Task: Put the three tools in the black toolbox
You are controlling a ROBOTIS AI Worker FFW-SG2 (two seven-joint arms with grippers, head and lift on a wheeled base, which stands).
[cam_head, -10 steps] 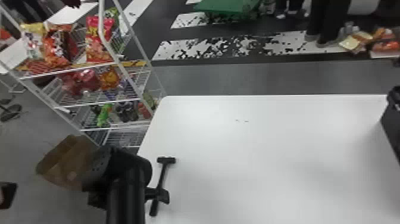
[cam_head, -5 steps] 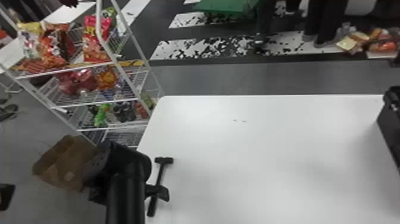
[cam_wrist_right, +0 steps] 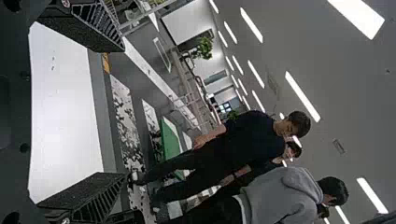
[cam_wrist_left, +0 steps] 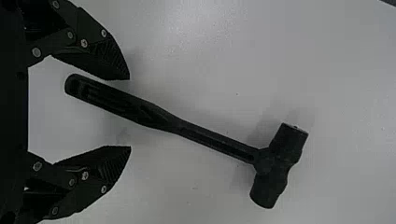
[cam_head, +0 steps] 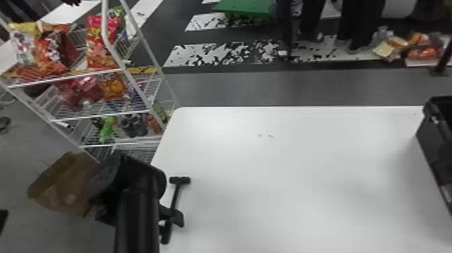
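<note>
In the head view, the right edge is cutting off the toolbox (cam_head: 434,144), the left gripper (cam_head: 177,218) is covering part of the hammer's (cam_head: 176,198) handle, the bottom edge is cropping the left arm (cam_head: 136,218), and small marks (cam_head: 265,136) on the table (cam_head: 286,181) are looking too tiny to identify.

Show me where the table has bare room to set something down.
The wide middle of the white table, between the hammer and the black toolbox, is bare to the far edge. The left edge is crowded: the left gripper's open fingers flank the hammer's handle.
</note>
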